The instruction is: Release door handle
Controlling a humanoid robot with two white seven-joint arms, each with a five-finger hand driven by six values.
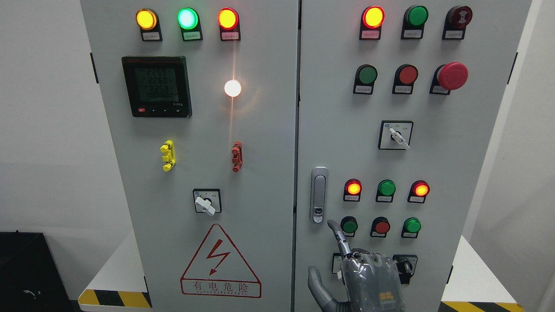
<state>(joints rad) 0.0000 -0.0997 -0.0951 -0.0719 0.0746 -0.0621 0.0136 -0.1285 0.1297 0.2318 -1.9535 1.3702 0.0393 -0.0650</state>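
Door handle (319, 195): silver, upright oblong, lying flush at right door's left edge, keyhole at lower end; sits just above raised index fingertip (333, 225), not touching.

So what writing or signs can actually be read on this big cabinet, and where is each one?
"有电危险": under the red lightning bolt in the warning triangle on the left door.
Smaller line beneath it: too blurred to read.
Meter screen: rows of digits, too blurred to read surely.
Label plates under the lamps and buttons: too small to read.
Selector switch markings: too small to read.
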